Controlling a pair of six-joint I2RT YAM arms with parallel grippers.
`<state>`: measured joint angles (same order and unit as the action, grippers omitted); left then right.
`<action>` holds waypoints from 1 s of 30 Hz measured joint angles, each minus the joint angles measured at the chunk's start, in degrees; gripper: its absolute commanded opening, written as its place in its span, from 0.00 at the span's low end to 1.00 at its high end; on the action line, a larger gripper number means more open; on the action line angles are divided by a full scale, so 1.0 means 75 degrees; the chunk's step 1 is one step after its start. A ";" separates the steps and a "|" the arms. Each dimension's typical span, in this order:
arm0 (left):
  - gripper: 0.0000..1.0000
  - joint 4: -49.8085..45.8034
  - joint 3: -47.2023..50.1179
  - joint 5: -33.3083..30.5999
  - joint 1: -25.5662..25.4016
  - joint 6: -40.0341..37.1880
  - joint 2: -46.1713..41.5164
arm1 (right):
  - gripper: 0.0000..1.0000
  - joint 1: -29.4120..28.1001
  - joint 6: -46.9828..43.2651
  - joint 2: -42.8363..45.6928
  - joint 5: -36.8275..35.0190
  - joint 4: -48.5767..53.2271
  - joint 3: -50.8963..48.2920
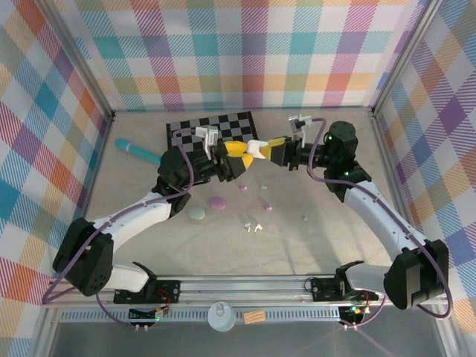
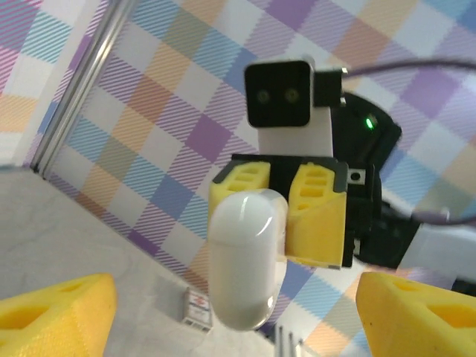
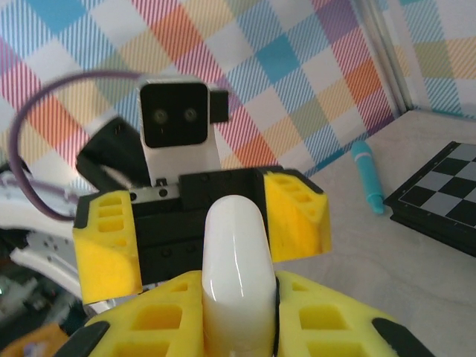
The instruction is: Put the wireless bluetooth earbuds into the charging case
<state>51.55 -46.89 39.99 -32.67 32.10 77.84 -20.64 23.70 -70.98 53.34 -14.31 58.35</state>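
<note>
One white case (image 1: 257,147) aloft just in front of chessboard (image 1: 212,126) | right gripper (image 1: 268,146) clamped on it | left gripper (image 1: 239,155) spread wide either side, gripping nothing | earbuds (image 1: 250,225) loose on table (image 1: 335,245), chessboard's near side

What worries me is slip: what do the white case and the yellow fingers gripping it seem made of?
White case: likely hard plastic, glossy, with sharp bright highlights. Yellow fingers: probably plastic, matte, with moulded pockets and no shine; exact material unclear.

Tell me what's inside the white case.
Its inside is hidden: the white case, gripped by the right tool, looks closed. Two white earbuds lie loose on the table.
</note>
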 measured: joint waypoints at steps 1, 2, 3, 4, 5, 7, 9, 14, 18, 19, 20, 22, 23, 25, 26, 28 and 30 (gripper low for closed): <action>0.74 -0.0067 0.0032 0.0067 -0.0026 -0.0318 -0.0052 | 0.18 -0.0064 -0.0361 0.0000 0.0044 0.0373 0.0117; 0.72 -0.0085 0.0082 0.0154 -0.0044 -0.0597 -0.0076 | 0.18 -0.0131 -0.0676 0.0000 0.0076 0.0688 0.0195; 0.68 -0.0096 0.0134 0.0230 -0.0070 -0.0842 -0.0076 | 0.18 -0.0201 -0.0959 0.0000 0.0114 0.0970 0.0268; 0.66 -0.0137 0.0178 0.0326 -0.0090 -0.1046 -0.0076 | 0.18 -0.0268 -0.1224 0.0000 0.0134 0.1224 0.0321; 0.63 -0.0207 0.0210 0.0420 -0.0105 -0.1224 -0.0073 | 0.18 -0.0326 -0.1451 0.0000 0.0166 0.1416 0.0358; 0.58 -0.0271 0.0224 0.0603 -0.0137 -0.1495 -0.0064 | 0.17 -0.0405 -0.1749 0.0000 0.0192 0.1664 0.0396; 0.52 -0.0251 0.0230 0.0784 -0.0149 -0.1699 -0.0061 | 0.17 -0.0452 -0.1929 0.0000 0.0227 0.1789 0.0399; 0.42 0.0067 0.0425 0.1000 -0.0175 -0.1926 -0.0058 | 0.17 -0.0452 -0.2087 0.0000 0.0303 0.1804 0.0402; 0.38 0.0606 0.0580 0.1125 -0.0181 -0.1918 0.0052 | 0.17 -0.0452 -0.2078 0.0000 0.0306 0.1693 0.0393; 0.36 0.0708 0.0592 0.1151 -0.0181 -0.1871 0.0105 | 0.17 -0.0452 -0.2078 0.0000 0.0309 0.1661 0.0393; 0.36 0.0799 0.0592 0.1160 -0.0181 -0.1833 0.0157 | 0.17 -0.0452 -0.2078 0.0000 0.0312 0.1638 0.0393; 0.35 0.0988 0.0592 0.1189 -0.0181 -0.1789 0.0248 | 0.17 -0.0452 -0.2084 0.0000 0.0332 0.1632 0.0391; 0.35 0.1037 0.0592 0.1207 -0.0181 -0.1775 0.0271 | 0.17 -0.0452 -0.2087 0.0000 0.0338 0.1635 0.0391; 0.35 0.1134 0.0592 0.1207 -0.0181 -0.1766 0.0309 | 0.17 -0.0452 -0.2087 0.0000 0.0364 0.1641 0.0391; 0.35 0.1145 0.0592 0.1209 -0.0181 -0.1763 0.0312 | 0.17 -0.0452 -0.2090 0.0000 0.0367 0.1641 0.0391; 0.35 0.1151 0.0592 0.1221 -0.0181 -0.1757 0.0312 | 0.17 -0.0452 -0.2092 0.0000 0.0391 0.1649 0.0393; 0.35 0.1148 0.0592 0.1274 -0.0181 -0.1734 0.0312 | 0.17 -0.0452 -0.2122 0.0003 0.0399 0.1682 0.0391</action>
<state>60.16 -42.46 49.54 -34.02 19.09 80.18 -24.03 7.79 -70.96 56.34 -1.69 61.28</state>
